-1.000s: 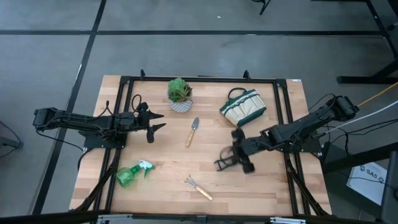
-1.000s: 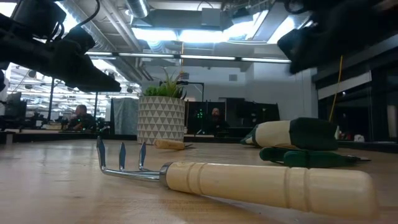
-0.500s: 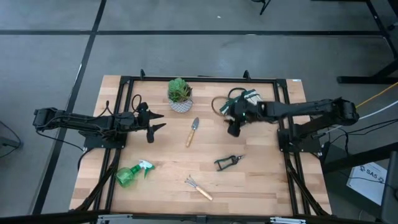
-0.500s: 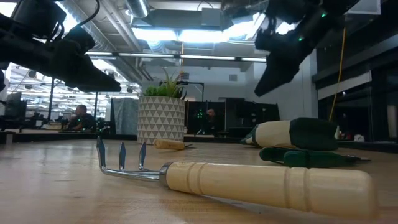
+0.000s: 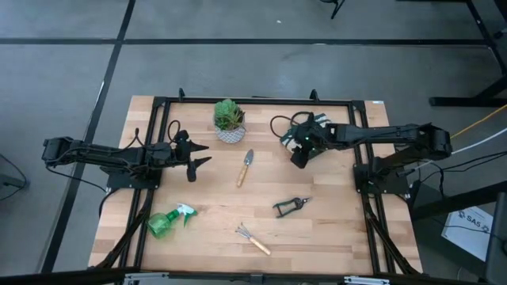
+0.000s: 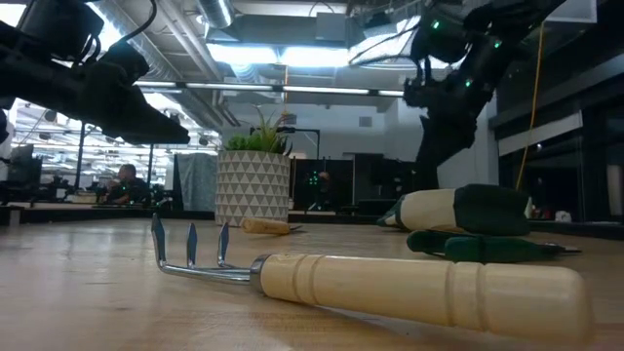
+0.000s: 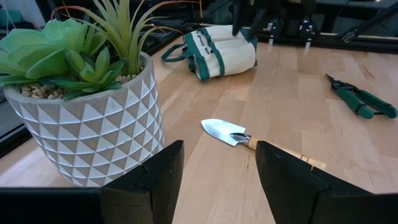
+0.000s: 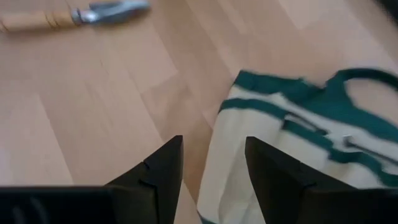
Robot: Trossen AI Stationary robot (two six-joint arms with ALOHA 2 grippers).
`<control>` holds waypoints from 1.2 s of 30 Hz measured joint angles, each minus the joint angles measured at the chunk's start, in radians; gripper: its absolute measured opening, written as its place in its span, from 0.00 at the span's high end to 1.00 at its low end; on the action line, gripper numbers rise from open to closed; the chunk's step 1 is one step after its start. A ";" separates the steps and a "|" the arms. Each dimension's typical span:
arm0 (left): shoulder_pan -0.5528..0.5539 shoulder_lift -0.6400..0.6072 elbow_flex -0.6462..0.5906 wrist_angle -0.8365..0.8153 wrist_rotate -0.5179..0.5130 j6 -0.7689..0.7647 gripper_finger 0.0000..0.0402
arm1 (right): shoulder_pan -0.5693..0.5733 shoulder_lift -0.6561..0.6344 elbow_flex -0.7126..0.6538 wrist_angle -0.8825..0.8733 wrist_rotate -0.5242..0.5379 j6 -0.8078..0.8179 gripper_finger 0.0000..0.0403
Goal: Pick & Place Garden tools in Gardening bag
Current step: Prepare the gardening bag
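Moved: right gripper (image 5: 299, 155) is now hovering at the near edge of the bag (image 5: 317, 131), having swung up from beside the shears (image 5: 291, 206); fingers spread apart, empty (wrist view is looking down onto the bag's cream side).
Left gripper (image 5: 199, 154): waiting near the plant pot (image 5: 230, 120), fingers wide, holding nothing.
Bag: lying at the table's (image 5: 341, 229) back right.
Trowel (image 5: 246, 166): resting mid-table.
Rake (image 5: 253, 238): lying at the front.
Spray bottle (image 5: 169, 221): sitting front left.
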 joint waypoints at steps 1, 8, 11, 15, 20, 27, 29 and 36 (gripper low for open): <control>0.000 0.000 0.000 0.000 0.000 0.000 0.51 | 0.000 0.018 0.000 -0.004 -0.012 0.000 0.56; 0.000 0.000 0.000 0.000 0.000 0.000 0.51 | 0.000 0.133 0.000 0.004 0.057 -0.032 0.56; 0.000 0.000 0.000 0.000 0.000 0.000 0.51 | 0.000 0.147 0.000 0.004 0.079 -0.035 0.56; 0.000 0.000 0.000 0.000 0.000 0.000 0.51 | 0.000 0.147 0.040 -0.051 0.079 -0.032 0.56; 0.000 0.000 0.000 0.000 0.000 0.000 0.51 | 0.000 0.147 0.142 -0.202 0.148 0.007 0.56; 0.000 0.000 0.000 0.000 0.000 0.000 0.51 | -0.002 0.156 0.168 -0.248 0.158 0.061 0.56; 0.000 0.000 0.000 0.000 0.000 0.000 0.51 | -0.001 0.170 0.167 -0.263 0.162 0.061 0.56; 0.000 0.000 0.000 0.000 0.000 0.000 0.51 | -0.005 0.267 0.167 -0.259 0.164 0.060 0.56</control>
